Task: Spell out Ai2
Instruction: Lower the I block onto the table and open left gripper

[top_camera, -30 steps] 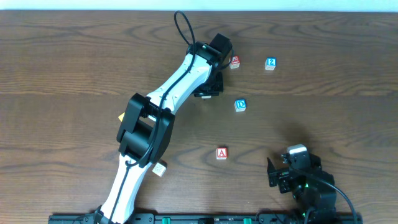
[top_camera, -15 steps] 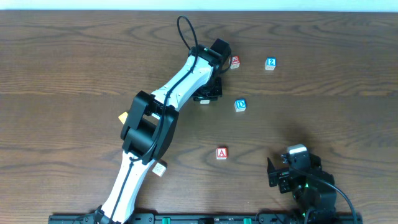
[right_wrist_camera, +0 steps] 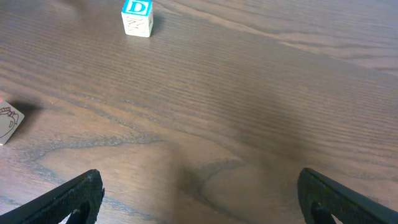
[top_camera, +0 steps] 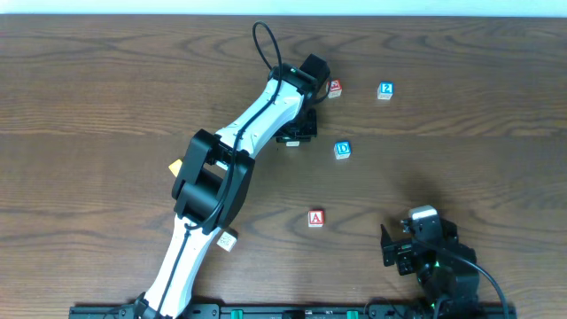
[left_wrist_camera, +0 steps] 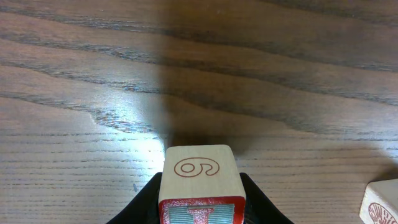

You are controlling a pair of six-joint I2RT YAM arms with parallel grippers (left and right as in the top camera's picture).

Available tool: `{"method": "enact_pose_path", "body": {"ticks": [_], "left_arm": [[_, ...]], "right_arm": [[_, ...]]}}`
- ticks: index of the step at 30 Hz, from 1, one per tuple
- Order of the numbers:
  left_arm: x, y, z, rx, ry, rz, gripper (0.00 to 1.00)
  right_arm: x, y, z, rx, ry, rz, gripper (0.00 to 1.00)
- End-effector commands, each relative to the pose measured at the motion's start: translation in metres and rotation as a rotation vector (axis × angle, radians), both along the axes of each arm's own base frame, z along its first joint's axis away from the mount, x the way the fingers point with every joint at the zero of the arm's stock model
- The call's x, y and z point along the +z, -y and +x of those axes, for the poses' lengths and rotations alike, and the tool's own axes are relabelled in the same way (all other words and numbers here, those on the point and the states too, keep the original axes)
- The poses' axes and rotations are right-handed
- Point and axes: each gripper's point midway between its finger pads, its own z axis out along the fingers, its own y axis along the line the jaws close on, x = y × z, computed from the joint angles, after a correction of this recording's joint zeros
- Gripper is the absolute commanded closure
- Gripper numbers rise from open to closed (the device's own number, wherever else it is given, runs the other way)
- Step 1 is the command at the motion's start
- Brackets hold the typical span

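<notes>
The block with a 6 on top [left_wrist_camera: 202, 180] is squeezed tight in the left pincer [top_camera: 298, 131], just left of the D block [top_camera: 343, 150]; the 2 block [top_camera: 384, 89] lies farther back than the D block; the A block [top_camera: 315, 218] lies nearer the robot; the right pincer [top_camera: 396, 249] rests wide open, nearer still and to the right.

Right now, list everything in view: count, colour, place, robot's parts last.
Table: one, brown wood, under everything.
A block: one, red, near middle.
D block: one, blue, right of centre.
2 block: one, blue, far right.
Red block: one, red, far side, left of the 2 block.
6 block: one, red-edged, in left tool.
Pale block: one, beside left arm, near side.
Yellow item: one, half hidden by left arm.
Left tool: one, black, shut on 6 block.
Right tool: one, black, open, near right.
</notes>
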Motion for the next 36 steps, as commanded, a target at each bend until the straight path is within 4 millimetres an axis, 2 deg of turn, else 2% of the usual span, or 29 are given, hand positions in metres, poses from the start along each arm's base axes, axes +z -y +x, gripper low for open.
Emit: {"method": "enact_pose_path", "body": {"ticks": [1,3,5,9,36], "left_arm": [[-0.003,-0.003,0.004,-0.018,0.01,0.018,0.76],[-0.003,-0.003,0.004,-0.018,0.01,0.018,0.73],[-0.003,-0.003,0.004,-0.018,0.01,0.018,0.66],[-0.003,-0.002,0.005,-0.018,0.013,0.017,0.61],[-0.002,0.003,0.016,-0.047,0.061,0.001,0.6]], "right_arm": [[-0.003,-0.003,-0.001,0.021,-0.004,-0.005,0.01],[-0.003,-0.003,-0.001,0.021,-0.004,-0.005,0.01],[-0.003,-0.003,-0.001,0.021,-0.004,-0.005,0.01],[-0.003,-0.003,-0.001,0.021,-0.004,-0.005,0.01],[-0.003,-0.003,-0.001,0.021,-0.004,-0.005,0.01]]}}
